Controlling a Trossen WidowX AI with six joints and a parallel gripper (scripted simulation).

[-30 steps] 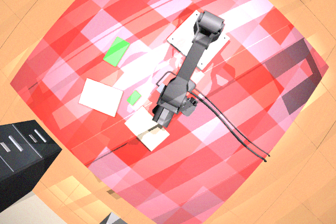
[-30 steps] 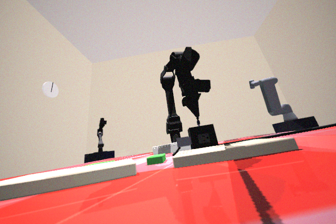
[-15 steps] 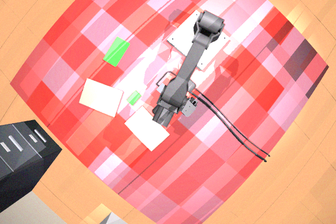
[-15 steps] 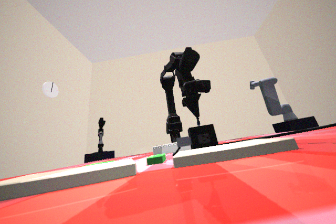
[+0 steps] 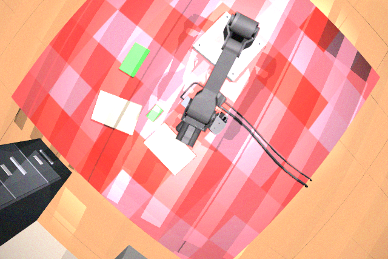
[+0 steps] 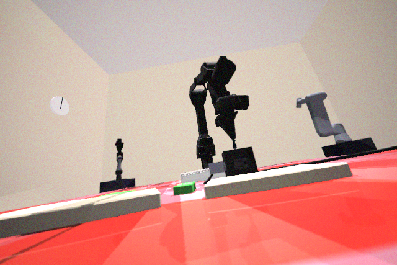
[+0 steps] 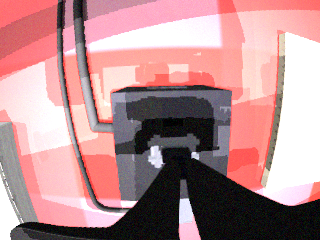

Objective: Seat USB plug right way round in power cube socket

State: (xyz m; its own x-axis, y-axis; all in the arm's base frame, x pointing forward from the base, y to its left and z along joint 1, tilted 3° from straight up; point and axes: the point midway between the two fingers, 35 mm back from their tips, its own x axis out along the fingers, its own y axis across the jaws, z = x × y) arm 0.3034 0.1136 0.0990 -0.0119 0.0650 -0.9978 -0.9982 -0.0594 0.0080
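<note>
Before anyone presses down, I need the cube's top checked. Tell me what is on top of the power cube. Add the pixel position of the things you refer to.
The closed tool (image 7: 180, 167) (image 6: 234, 141) comes down over the power cube (image 7: 131, 175) (image 6: 227, 163), gripping something dark. The tool's fingers hide most of it; its seating can't be judged.

top: glare, blown whites | exterior: dim, grainy, arm near-black | wrist: hard shadows

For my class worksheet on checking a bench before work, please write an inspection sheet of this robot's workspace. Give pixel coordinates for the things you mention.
Surface: red and pink checked.
Power cube (image 6: 239, 161) (image 7: 150, 180): upright on the surface, beneath the end effector (image 6: 234, 140) (image 7: 180, 167).
USB plug: at the cube's top; depth and orientation cannot be told.
Clutter: two pale slabs (image 5: 116, 112) (image 5: 170, 148), two green blocks (image 5: 134, 59) (image 5: 154, 113).
End effector: closed on the USB plug.
Cables: two dark cables (image 5: 272, 154) (image 5: 283, 159) run toward the table edge.
Surroundings: wooden floor (image 5: 350, 218), black cabinet (image 5: 22, 184), wall clock (image 6: 59, 105).
Spills: nothing seen.
</note>
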